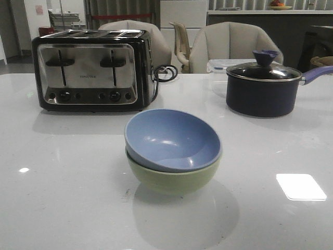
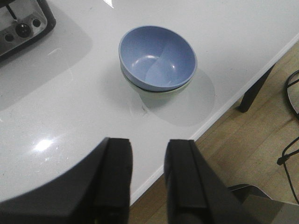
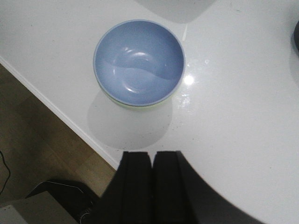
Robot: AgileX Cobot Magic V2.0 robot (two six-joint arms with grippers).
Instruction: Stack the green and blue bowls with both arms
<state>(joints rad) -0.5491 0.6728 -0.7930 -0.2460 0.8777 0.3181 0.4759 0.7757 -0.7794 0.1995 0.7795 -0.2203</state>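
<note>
The dusty blue bowl (image 1: 174,138) sits nested, slightly tilted, inside the pale green bowl (image 1: 174,178) near the table's front middle. The stack also shows in the left wrist view, the blue bowl (image 2: 156,57) over the green bowl's rim (image 2: 180,90), and in the right wrist view, the blue bowl (image 3: 138,61) over a sliver of the green bowl (image 3: 140,106). My left gripper (image 2: 148,149) is open and empty, above the table's front edge, apart from the bowls. My right gripper (image 3: 153,158) is shut and empty, also back at the table's edge. Neither gripper shows in the front view.
A chrome toaster (image 1: 93,70) stands at the back left. A dark navy saucepan (image 1: 263,86) with a glass lid stands at the back right, a clear container (image 1: 218,70) behind it. Chairs stand beyond the table. The white table's edge (image 2: 219,109) runs close by the bowls.
</note>
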